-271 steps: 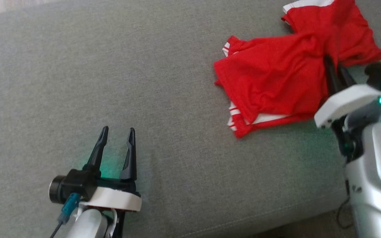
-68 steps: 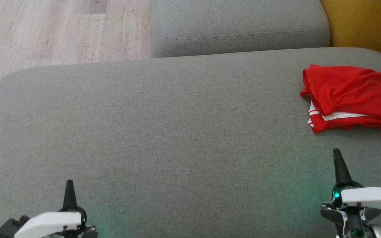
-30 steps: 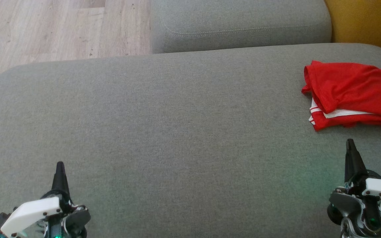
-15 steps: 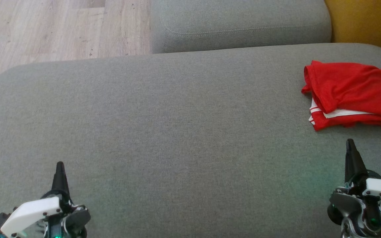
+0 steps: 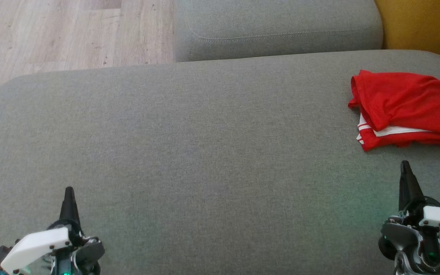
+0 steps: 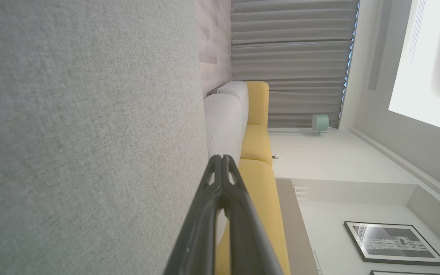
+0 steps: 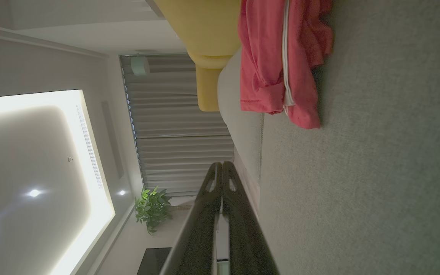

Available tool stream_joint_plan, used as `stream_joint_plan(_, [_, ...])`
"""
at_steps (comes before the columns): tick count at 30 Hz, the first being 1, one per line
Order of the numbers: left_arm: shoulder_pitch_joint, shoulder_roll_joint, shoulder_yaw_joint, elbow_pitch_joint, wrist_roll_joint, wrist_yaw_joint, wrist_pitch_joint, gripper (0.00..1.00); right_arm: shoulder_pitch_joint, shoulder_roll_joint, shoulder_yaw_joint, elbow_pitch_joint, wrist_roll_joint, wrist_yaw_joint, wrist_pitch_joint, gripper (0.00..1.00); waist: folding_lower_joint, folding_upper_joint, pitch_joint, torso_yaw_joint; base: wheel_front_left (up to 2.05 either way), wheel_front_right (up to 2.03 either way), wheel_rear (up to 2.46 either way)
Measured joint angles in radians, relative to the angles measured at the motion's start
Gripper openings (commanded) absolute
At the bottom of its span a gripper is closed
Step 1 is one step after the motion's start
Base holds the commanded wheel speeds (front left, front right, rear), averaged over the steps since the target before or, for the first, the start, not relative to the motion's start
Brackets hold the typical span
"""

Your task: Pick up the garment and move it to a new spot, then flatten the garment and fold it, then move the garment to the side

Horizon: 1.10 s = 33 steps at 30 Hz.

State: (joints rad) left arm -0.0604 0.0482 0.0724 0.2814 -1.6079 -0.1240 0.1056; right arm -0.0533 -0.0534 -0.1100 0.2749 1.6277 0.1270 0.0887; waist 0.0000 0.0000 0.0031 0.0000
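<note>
Head view: folded garment point(image 5: 407, 107), long axis left-right

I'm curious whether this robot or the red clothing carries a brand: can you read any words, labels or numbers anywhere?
No text can be read.
The red garment has white stripes but no lettering.
The framed picture is too blurred to tell.

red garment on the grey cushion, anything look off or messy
The red garment with white trim sits folded at the right of the grey fabric cushion, but unevenly: its top layer lies askew, exposing white-striped lower edges.
</note>
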Motion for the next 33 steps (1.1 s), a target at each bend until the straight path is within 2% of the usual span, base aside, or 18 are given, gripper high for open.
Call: stream_joint_plan(33, [0.000, -0.001, 0.001, 0.000, 0.000, 0.000, 0.000, 0.00, 0.000, 0.002, -0.008, 0.000, -0.001, 0.000, 0.009, 0.00, 0.0000, 0.0000, 0.000, 0.000, 0.00, 0.00, 0.00])
